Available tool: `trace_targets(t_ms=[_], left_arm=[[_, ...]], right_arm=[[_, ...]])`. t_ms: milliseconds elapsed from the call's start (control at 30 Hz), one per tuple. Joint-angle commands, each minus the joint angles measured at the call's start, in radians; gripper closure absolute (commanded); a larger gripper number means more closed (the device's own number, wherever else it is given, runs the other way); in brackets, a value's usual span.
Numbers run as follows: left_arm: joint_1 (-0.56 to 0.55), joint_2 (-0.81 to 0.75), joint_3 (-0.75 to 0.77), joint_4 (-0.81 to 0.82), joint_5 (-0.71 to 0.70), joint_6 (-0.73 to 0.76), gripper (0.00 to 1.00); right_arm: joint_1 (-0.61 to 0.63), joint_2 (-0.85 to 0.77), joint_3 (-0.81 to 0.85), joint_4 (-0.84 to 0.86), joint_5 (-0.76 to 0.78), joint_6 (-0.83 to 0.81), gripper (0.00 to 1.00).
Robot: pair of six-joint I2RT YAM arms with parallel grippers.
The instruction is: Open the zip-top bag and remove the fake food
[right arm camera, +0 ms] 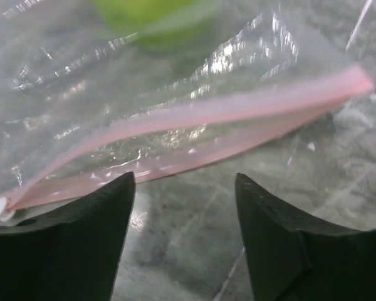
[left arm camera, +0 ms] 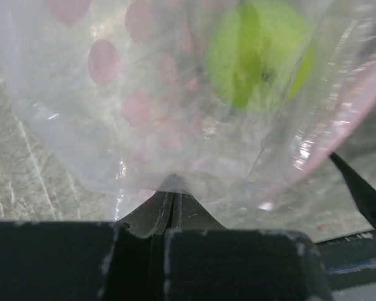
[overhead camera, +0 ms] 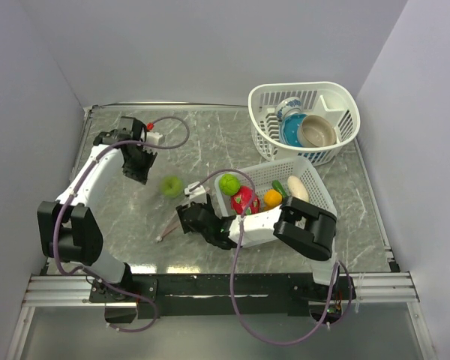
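Observation:
The clear zip-top bag (overhead camera: 163, 201) hangs from my left gripper, its mouth near my right gripper. One green ball (overhead camera: 171, 185) of the fake food is inside it. My left gripper (overhead camera: 139, 163) is shut on the bag's closed far end; its wrist view shows the shut jaws (left arm camera: 171, 188) pinching plastic below the green ball (left arm camera: 257, 53). My right gripper (overhead camera: 189, 219) is open at the bag's mouth. Its wrist view shows the open gripper (right arm camera: 185, 182) just short of the pink zip strip (right arm camera: 194, 128), apart from it. A green ball (overhead camera: 228, 183), a red piece (overhead camera: 244, 199), an orange (overhead camera: 272, 198) and a cream oblong (overhead camera: 298, 187) lie in the rectangular basket (overhead camera: 315, 180).
A round white basket (overhead camera: 337, 94) at the back right holds a blue-patterned cup (overhead camera: 289, 111) and a tan bowl (overhead camera: 319, 131). The right arm's forearm lies across the rectangular basket's near side. Walls close in the table on the left, back and right.

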Motion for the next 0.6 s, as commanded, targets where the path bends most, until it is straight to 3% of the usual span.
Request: trace_targets(t_ms=[0,467,500,533,567], left_arm=[[-0.003,0.011,-0.061,0.121,-0.119,0.020,0.99],[-0.003,0.145,-0.074,0.209,-0.175,0.026,0.98],[-0.003,0.143,-0.071,0.201,-0.177,0.023,0.92],[-0.003,0.134,-0.066,0.199,-0.183,0.026,0.75],[-0.003,0.128,-0.060,0.195,-0.189,0.026,0.68]], right_arm=[[0.013,-0.048,0.012,0.039,-0.019,0.033,0.32],[-0.019,0.085,0.189,0.041,-0.045,-0.057,0.32],[-0.023,0.098,0.199,0.024,-0.046,-0.059,0.32],[-0.033,0.101,0.207,0.019,-0.054,-0.059,0.31],[-0.036,0.098,0.204,0.018,-0.055,-0.059,0.30]])
